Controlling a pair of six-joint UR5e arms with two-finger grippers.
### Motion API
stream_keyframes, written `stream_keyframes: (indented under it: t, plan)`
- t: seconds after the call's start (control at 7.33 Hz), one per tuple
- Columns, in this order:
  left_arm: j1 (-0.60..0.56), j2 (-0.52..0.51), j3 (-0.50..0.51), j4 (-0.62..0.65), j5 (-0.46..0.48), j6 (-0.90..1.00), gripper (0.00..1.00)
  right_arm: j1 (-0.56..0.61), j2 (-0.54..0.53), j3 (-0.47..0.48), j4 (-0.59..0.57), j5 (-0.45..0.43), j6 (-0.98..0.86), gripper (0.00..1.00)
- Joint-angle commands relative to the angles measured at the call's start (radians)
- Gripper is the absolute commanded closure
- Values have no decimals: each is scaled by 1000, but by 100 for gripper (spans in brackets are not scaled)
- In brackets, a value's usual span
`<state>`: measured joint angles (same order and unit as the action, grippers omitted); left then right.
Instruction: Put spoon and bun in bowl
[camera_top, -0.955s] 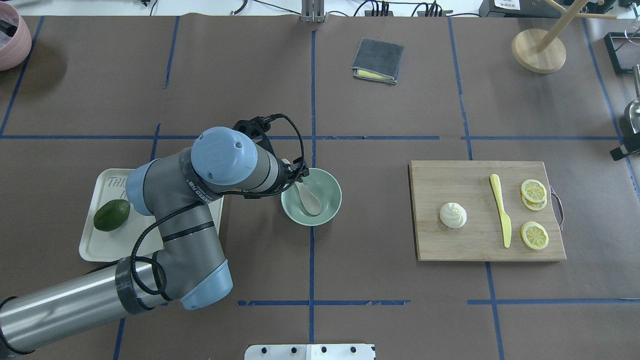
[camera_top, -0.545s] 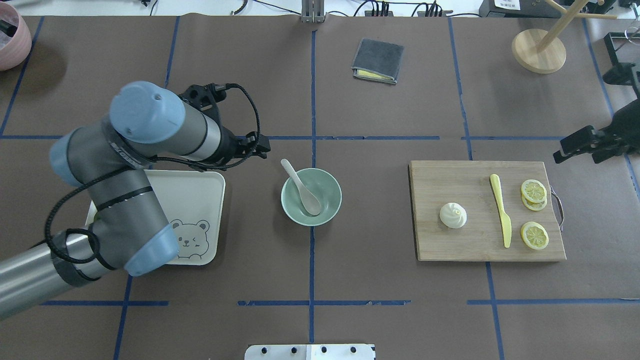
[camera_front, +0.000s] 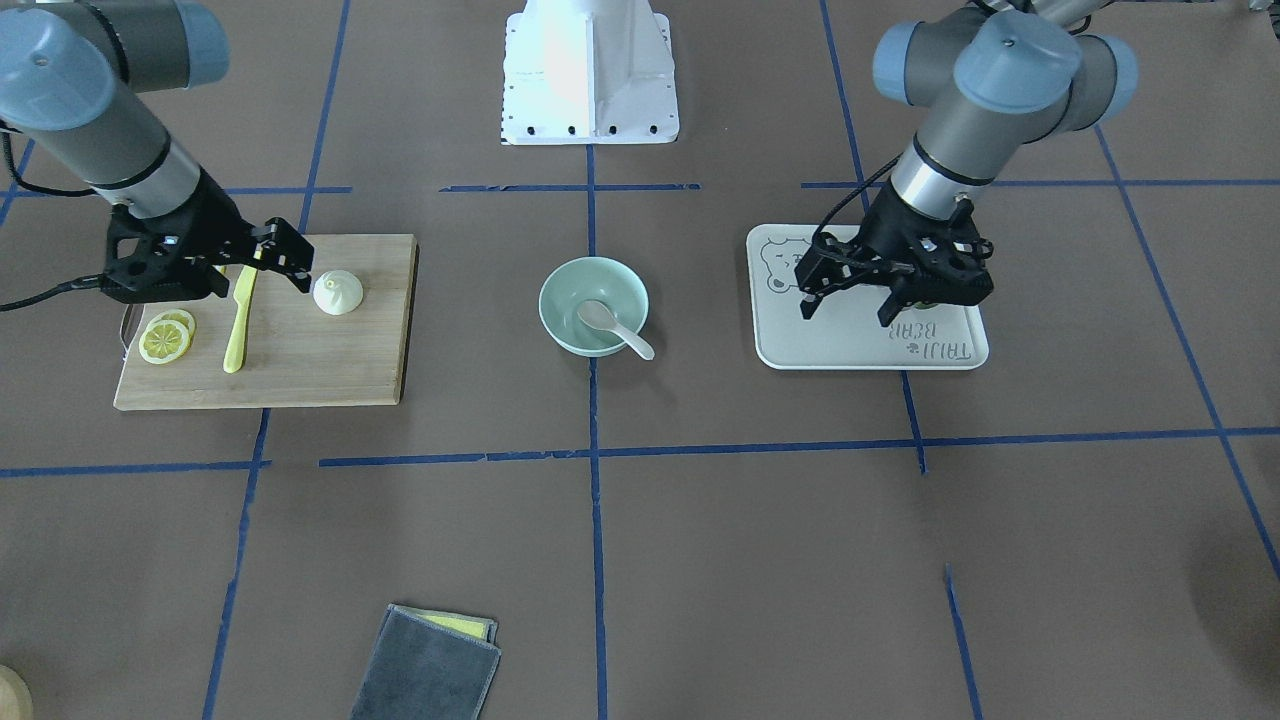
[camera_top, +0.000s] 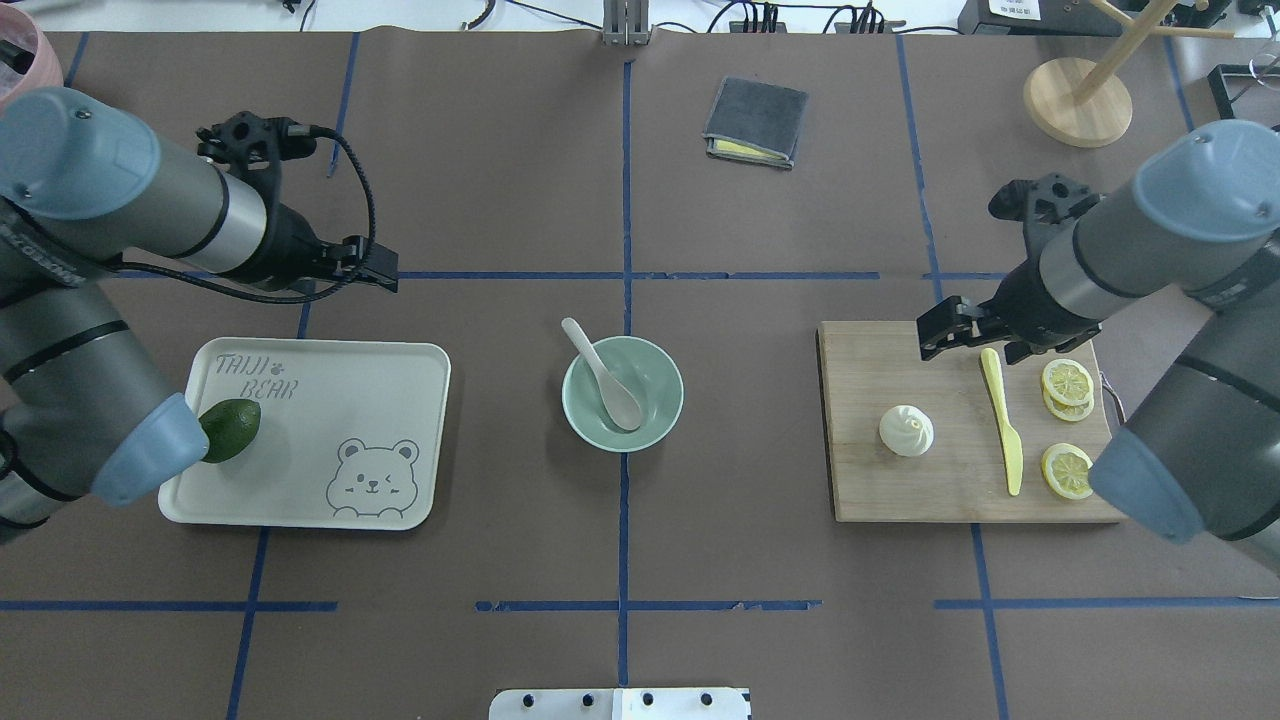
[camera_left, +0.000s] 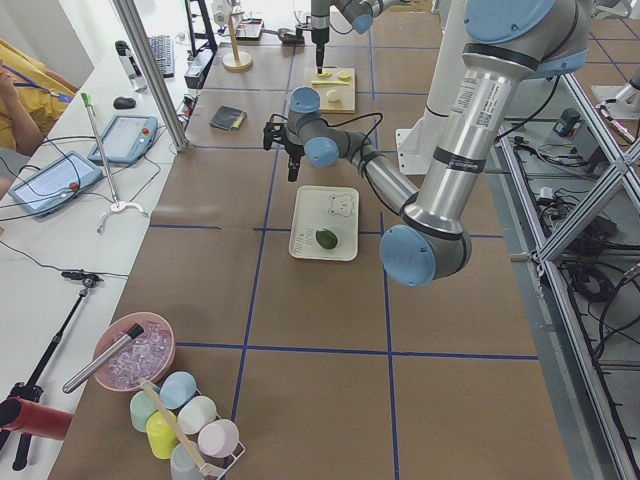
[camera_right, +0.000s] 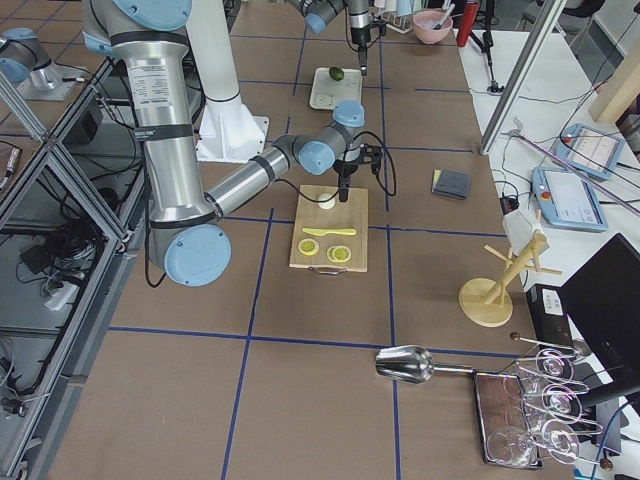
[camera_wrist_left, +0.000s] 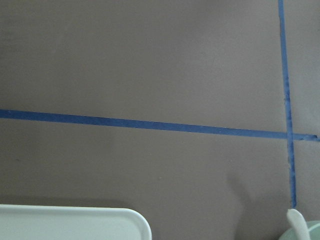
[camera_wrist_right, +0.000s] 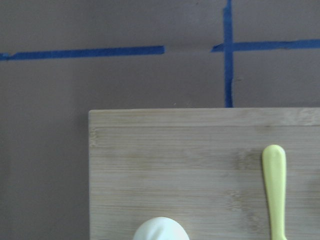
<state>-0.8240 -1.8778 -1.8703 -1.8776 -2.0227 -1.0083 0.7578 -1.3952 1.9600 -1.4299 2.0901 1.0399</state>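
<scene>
The pale spoon (camera_top: 603, 380) lies in the mint-green bowl (camera_top: 672, 400) at the table's middle, its handle resting over the far-left rim; both also show in the front-facing view, spoon (camera_front: 612, 322) and bowl (camera_front: 553, 300). The white bun (camera_top: 906, 430) sits on the wooden cutting board (camera_top: 880, 490) at its left part, and shows in the right wrist view (camera_wrist_right: 161, 230). My right gripper (camera_top: 972, 340) is open and empty, raised over the board's far edge, beyond the bun. My left gripper (camera_front: 848, 303) is open and empty, raised near the tray's far side, well left of the bowl.
A yellow plastic knife (camera_top: 1003, 420) and lemon slices (camera_top: 1067, 382) lie on the board right of the bun. A bear-print tray (camera_top: 330, 420) holds a green avocado (camera_top: 230, 430). A grey cloth (camera_top: 755, 120) and a wooden stand (camera_top: 1077, 100) are at the back.
My left arm has drawn back from the bowl to the far left, leaving the spoon in it. My right arm has come in from the right edge over the cutting board.
</scene>
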Motion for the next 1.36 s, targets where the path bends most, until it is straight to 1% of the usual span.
stream_keyframes:
  t: [0.0,0.14,0.27,0.55,0.68,0.82,0.95,1.09,1.23]
  plan:
    - [-79,83,-27,-5,-1,175,0,-158,2,-30,70,-171,99,0]
    - [-80,81,-29,-5,4,175,0,-158,1,-50,97,-170,101,0]
    - [-83,83,-38,-5,5,175,0,-160,2,-85,98,-164,103,0]
    - [-83,80,-44,-5,2,175,0,-164,2,-92,100,-167,100,1]
    - [-83,80,-47,-5,-1,175,0,-169,1,-90,98,-163,100,5]
    - [-83,78,-49,-5,-1,175,0,-176,-7,-87,98,-163,101,11]
    - [-83,80,-49,-5,-2,175,0,-182,-19,-84,98,-163,100,14]
    - [-83,80,-49,-5,-2,175,0,-184,-22,-82,98,-160,100,21]
    - [-83,80,-47,-5,-2,174,0,-184,-21,-78,92,-157,100,34]
